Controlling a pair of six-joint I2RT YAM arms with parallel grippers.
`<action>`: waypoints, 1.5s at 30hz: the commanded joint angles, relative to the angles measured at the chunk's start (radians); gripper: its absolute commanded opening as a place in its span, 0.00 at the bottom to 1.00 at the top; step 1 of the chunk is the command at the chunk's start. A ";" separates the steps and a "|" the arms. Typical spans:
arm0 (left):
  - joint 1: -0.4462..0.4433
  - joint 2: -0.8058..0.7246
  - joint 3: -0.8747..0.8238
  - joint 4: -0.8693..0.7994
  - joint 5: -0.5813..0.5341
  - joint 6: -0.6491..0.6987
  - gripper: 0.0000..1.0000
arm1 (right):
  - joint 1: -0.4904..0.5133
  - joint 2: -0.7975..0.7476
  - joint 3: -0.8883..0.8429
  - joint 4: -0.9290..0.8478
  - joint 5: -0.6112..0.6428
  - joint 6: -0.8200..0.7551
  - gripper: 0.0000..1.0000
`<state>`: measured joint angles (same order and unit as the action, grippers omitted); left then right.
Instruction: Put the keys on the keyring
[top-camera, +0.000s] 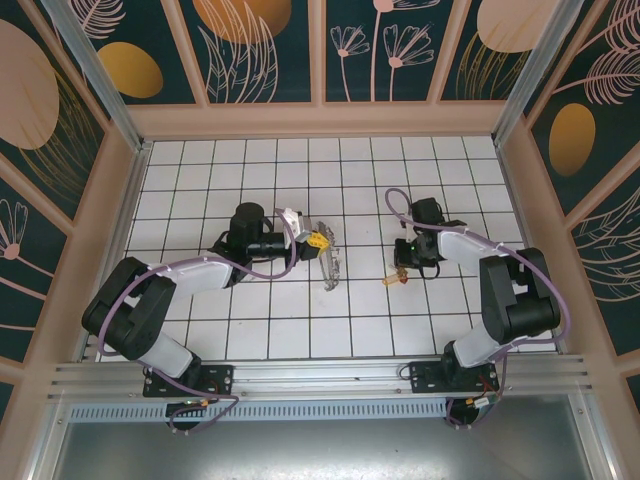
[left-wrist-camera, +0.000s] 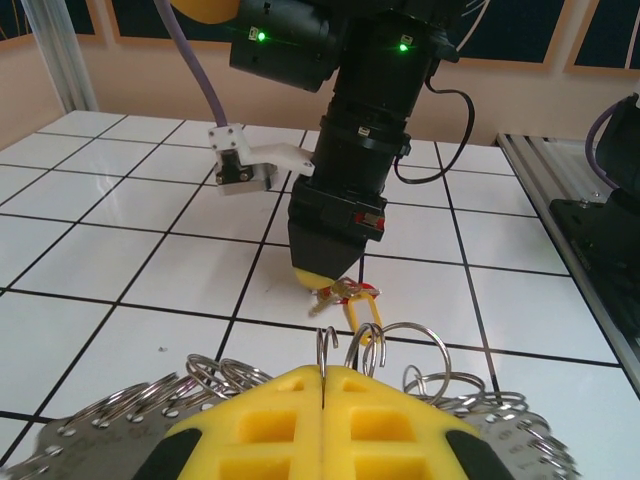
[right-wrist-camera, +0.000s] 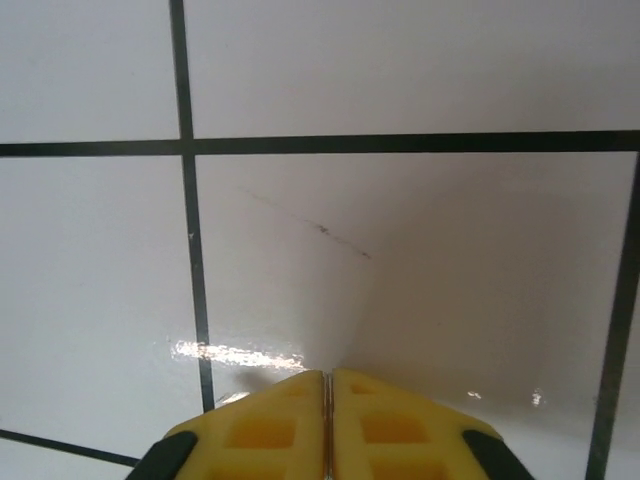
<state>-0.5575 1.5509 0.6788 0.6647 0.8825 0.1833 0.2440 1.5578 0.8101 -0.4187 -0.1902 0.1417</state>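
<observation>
The only mark that could be writing is a small red label (left-wrist-camera: 371, 222) on the black body of the right tool (left-wrist-camera: 318, 276), seen from the left wrist, and its print is too small to read. Two green lights (left-wrist-camera: 403, 46) glow higher on that arm. The keys (left-wrist-camera: 349, 293) are a tiny bunch, brass-gold with a red head, and a slim gold loop runs off them toward the left. They lie flat on the white tiled counter (top-camera: 250, 330), right of centre and just beside the yellow tip of the right tool, on its near-left side from above. I cannot tell whether the tip touches them. The right tool is closed: its jaws meet in a thin seam with nothing between them, pointing down close over a bare tile. The keyring (top-camera: 331, 258) is a thin silver-grey metal band fringed with many small wire loops. It sits at the centre of the counter, left of the keys and apart from them. The left tool (left-wrist-camera: 323, 400) is closed and gripping it: a wire loop rises out of the seam between its yellow jaws, and metal plates edged with wire loops fan out on both sides. From above the keyring shows edge-on and tilted, running from the left tool toward the near side.
</observation>
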 joint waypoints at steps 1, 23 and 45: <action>-0.004 -0.007 0.028 0.007 0.032 0.022 0.00 | -0.003 0.006 0.018 -0.002 0.034 0.007 0.04; -0.004 -0.014 0.043 -0.007 0.028 0.017 0.00 | -0.101 0.046 0.037 0.139 -0.034 -0.005 0.15; -0.004 -0.007 0.039 -0.006 0.034 0.020 0.00 | -0.101 0.011 0.035 0.084 -0.008 -0.004 0.08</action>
<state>-0.5575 1.5509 0.6941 0.6380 0.8825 0.1833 0.1509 1.5906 0.8185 -0.3210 -0.2062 0.1410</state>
